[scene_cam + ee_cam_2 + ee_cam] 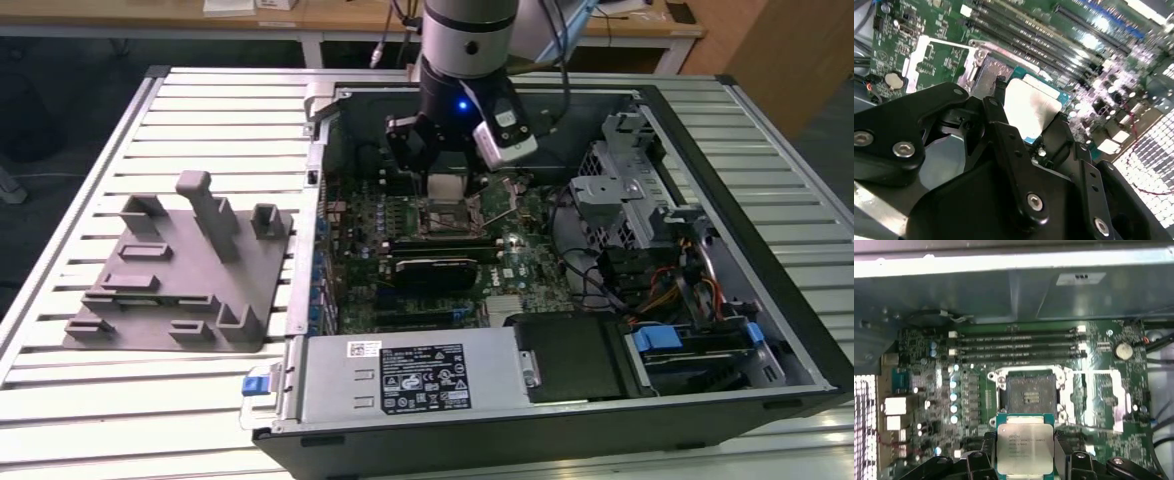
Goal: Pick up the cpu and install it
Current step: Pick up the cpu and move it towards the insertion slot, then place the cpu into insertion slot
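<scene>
Slatted metal surface [174, 110] carried an open computer case [561, 435] and, to the exterior view's left of it, a grey fixture [187, 270]. Inside the case I could see the green motherboard [527, 265], a power supply [400, 375] along the wall nearest the exterior camera, and a drive cage [621, 165] with cables at the exterior view's right. I had the fingers [1004, 125] closed on the cpu [1024, 447], clamping two opposite edges, its silver top toward the wrist cameras. It hung inside the case above the board, close to the open socket [1029, 392] but not seated in it.
</scene>
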### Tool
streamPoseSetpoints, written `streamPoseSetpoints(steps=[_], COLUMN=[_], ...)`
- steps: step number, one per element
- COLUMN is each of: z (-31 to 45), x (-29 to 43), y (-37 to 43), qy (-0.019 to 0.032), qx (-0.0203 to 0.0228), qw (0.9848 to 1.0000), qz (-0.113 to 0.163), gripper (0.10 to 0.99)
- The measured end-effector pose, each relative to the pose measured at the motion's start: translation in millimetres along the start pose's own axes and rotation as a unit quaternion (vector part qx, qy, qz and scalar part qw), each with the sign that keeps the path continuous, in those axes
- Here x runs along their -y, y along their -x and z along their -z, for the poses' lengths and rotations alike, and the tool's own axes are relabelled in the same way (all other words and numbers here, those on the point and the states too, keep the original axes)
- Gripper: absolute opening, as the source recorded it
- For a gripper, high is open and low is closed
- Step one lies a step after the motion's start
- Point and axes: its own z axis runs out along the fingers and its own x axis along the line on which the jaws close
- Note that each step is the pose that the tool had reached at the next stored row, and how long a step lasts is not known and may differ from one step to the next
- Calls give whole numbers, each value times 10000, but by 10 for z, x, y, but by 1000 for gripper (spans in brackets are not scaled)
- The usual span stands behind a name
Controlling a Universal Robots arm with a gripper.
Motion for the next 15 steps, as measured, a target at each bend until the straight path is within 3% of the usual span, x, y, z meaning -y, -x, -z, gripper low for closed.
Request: streamPoseSetpoints(steps=[8,15], z=[-122,-143], x=[-167,-185], y=[43,67], qy=[0,-2], qx=[-1,-1], qw=[10000,10000], qz=[16,17], gripper=[541,541])
